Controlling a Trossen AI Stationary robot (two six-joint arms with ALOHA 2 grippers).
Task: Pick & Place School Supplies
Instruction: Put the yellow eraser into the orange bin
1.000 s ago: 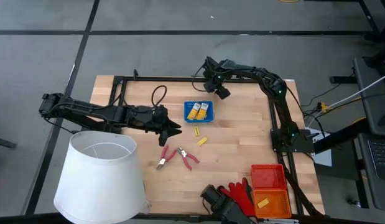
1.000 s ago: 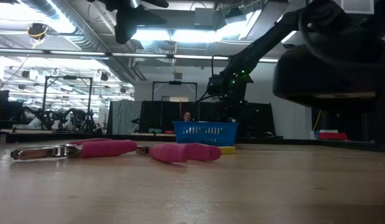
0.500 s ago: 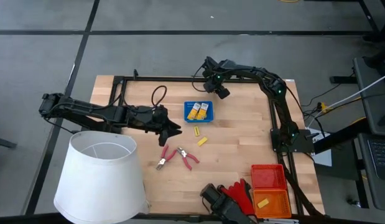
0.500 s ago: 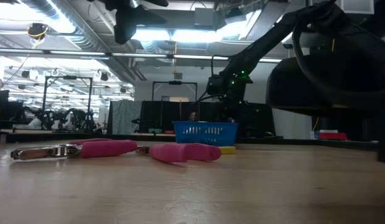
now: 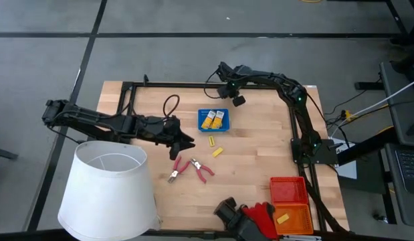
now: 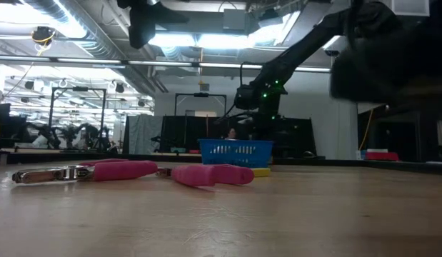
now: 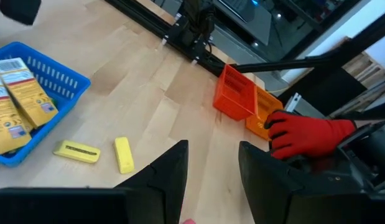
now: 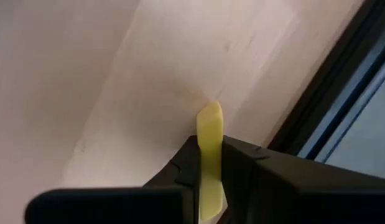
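High view first: biggest thing on the wooden table [image 5: 260, 157] is the white lampshade [image 5: 110, 189], sitting at the near left corner with its open top facing up, just below the left arm, which stretches across from the left edge. The left gripper [image 5: 184, 140] hangs over the middle of the table, a little above the two red-handled pliers [image 5: 190, 169], its fingers spread with nothing between them. A loop of black cable [image 5: 170, 103] lies behind it. The right arm reaches in from the right side over the far edge, and the right gripper [image 5: 228, 94] hovers just behind the blue tray [image 5: 214, 120], pinching a small yellow block [image 8: 209, 155] tight between its fingers. At the near edge a person's red glove [image 5: 260, 214] rests beside the red tray [image 5: 287, 189] and the orange tray [image 5: 292, 218]; a single yellow piece [image 5: 282, 218] lies in the orange one, while I can't make out anything in the red one. The blue tray holds two yellow packs [image 5: 214, 120] with pale labels, side by side. Two more yellow blocks [image 5: 214, 146] lie loose on the wood just in front of that tray, between it and the pliers, touching neither.
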